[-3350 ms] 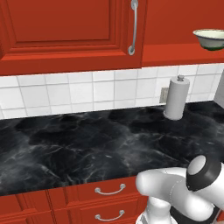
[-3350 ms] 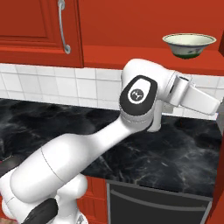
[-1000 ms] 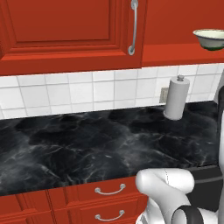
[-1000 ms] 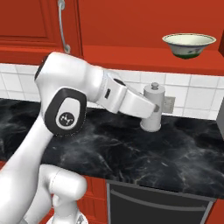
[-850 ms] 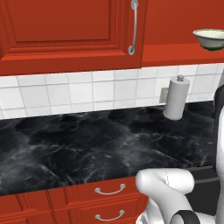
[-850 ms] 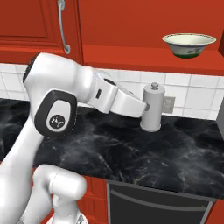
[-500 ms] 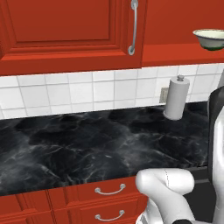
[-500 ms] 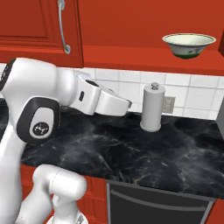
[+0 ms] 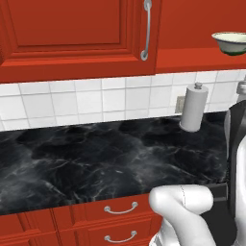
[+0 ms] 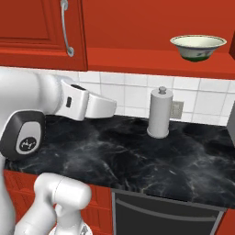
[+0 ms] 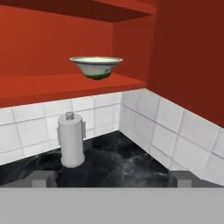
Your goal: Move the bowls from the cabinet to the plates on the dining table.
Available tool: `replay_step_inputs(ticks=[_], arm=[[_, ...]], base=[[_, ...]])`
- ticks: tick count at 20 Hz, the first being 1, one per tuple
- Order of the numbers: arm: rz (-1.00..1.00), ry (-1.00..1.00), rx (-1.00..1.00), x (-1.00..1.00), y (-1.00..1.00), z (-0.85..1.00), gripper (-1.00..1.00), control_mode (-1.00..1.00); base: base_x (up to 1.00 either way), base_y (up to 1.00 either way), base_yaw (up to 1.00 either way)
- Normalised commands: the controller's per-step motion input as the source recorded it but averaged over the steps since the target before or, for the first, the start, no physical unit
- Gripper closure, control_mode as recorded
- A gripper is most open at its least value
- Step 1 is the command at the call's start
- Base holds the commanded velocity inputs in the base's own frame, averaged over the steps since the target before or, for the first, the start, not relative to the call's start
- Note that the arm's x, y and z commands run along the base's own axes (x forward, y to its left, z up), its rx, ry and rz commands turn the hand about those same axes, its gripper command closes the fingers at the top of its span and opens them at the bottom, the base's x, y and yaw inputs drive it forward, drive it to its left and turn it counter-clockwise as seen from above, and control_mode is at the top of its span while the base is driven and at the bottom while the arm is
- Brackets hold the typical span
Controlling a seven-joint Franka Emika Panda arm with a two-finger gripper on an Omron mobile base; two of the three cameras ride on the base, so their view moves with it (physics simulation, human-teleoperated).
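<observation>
— What was cut off or hidden?

— In the left base view the bowl point(image 9: 231, 42) ran off the right edge, and the arm covered the counter's point(image 9: 96, 163) right end. In the right base view the arm hid the counter's back left corner.

— And the cabinet point(image 10: 41, 32)?

— Its doors ran past the top edge; no second bowl could be made out anywhere.

— The fingers point(image 11: 43, 178)?

— Just the tips showed.

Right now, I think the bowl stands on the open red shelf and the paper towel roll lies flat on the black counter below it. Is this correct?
Not quite. The paper towel roll stands upright on the black counter, it does not lie flat; the hand view shows this. The bowl does stand on the open red shelf above it.
</observation>
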Motion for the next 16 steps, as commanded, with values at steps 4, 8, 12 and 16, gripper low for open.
replay_step_inputs(ticks=[4, 8, 12, 16], arm=[[0.22, -0.01, 0.02, 0.0, 0.46, 0.1, -1.0, -1.0], [0.22, -0.01, 0.02, 0.0, 0.46, 0.1, -1.0, -1.0], [0.18, -0.03, 0.01, 0.08, 0.56, 0.02, -1.0, -1.0], [0.14, -0.03, 0.01, 0.14, 0.53, 0.05, -1.0, -1.0]], base=[[0.0, 0.0, 0.0], [0.0, 0.0, 0.0], [0.0, 0.0, 0.0], [0.0, 0.0, 0.0]])
